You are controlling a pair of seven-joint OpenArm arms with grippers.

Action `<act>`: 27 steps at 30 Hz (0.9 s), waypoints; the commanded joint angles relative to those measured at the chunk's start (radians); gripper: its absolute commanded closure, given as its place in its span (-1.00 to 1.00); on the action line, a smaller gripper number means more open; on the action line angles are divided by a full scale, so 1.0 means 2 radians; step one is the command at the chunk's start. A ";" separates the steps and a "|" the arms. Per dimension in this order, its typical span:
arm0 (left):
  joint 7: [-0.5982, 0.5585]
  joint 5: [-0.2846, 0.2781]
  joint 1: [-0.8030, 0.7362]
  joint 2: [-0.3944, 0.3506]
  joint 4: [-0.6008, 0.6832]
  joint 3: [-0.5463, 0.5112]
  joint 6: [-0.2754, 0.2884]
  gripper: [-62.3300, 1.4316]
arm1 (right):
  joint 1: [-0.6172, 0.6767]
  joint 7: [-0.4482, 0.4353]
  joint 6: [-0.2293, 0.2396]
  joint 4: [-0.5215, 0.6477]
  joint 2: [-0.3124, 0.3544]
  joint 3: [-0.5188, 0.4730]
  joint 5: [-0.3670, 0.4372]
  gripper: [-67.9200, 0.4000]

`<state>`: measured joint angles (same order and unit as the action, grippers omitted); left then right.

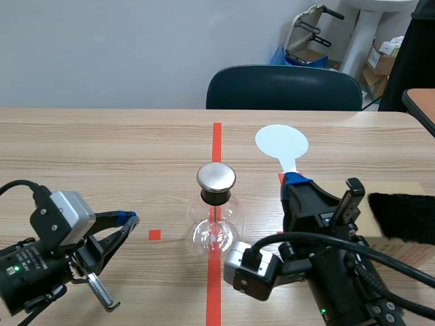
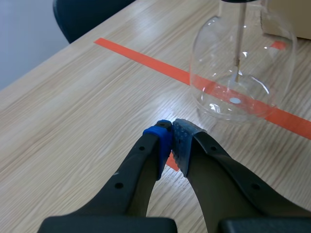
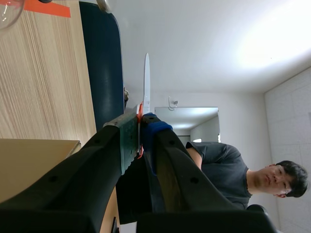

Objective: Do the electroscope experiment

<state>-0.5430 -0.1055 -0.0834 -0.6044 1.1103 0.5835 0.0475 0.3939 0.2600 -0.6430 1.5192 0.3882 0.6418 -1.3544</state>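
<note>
Squarely on the red tape line, in the middle of the counter (image 1: 102, 149): a round glass flask (image 1: 216, 221), upright, with a shiny metal cap (image 1: 216, 176) on a black collar and a thin rod hanging down inside the bulb.

To the flask's left, low over the counter: the left claw (image 1: 128, 219), blue-tipped pads pressed together with nothing between them. Tips aimed toward the flask but apart from it, a small red tape square on the counter in between. Seen past that closed claw (image 2: 171, 138) in the left wrist view: the flask (image 2: 243, 68) ahead and off to the right, no contact with the glass.

To the flask's right: the right claw (image 1: 293, 182), clamped on the red-edged handle of a white paddle (image 1: 281, 142). Round white blade out beyond the fingertips, toward the far side of the counter, near the flask's cap but not touching it. Edge-on in the right wrist view, the paddle (image 3: 146, 77) pinched between the two pads of the claw (image 3: 139, 131) and clear of the counter.

Beside the right arm: a tan box (image 1: 408, 190) with a black furry pad (image 1: 401, 216) on top. Behind the counter: a dark chair (image 1: 284, 88). In the right wrist view only: a person (image 3: 218, 170) in a dark shirt.
</note>
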 commanded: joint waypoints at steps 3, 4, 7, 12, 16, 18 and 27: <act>-0.008 -0.002 0.012 0.000 -0.007 0.027 -0.001 0.87 | -0.006 0.002 -0.007 0.004 0.000 -0.003 -0.002 0.94; -0.007 -0.002 0.014 0.001 -0.010 0.032 -0.001 0.87 | -0.006 0.002 -0.007 0.004 0.000 -0.003 -0.002 0.94; -0.009 -0.002 0.016 0.006 -0.014 0.041 -0.002 0.87 | -0.006 0.002 -0.007 0.004 0.000 -0.003 -0.002 0.94; -0.007 -0.001 0.016 0.011 -0.014 0.041 -0.002 0.87 | -0.006 0.002 -0.007 0.004 0.000 -0.003 -0.002 0.94; -0.007 -0.001 0.016 0.011 -0.014 0.041 -0.002 0.87 | -0.006 0.002 -0.007 0.004 0.000 -0.003 -0.002 0.94; -0.007 -0.001 0.016 0.011 -0.014 0.041 -0.002 0.87 | -0.006 0.002 -0.007 0.004 0.000 -0.003 -0.002 0.94; -0.007 -0.001 0.016 0.011 -0.014 0.041 -0.002 0.87 | -0.006 0.002 -0.007 0.004 0.000 -0.003 -0.002 0.94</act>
<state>-0.5434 -0.1051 -0.0528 -0.5846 1.0664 0.6739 0.0452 0.3939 0.2604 -0.6430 1.5192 0.3882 0.6418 -1.3544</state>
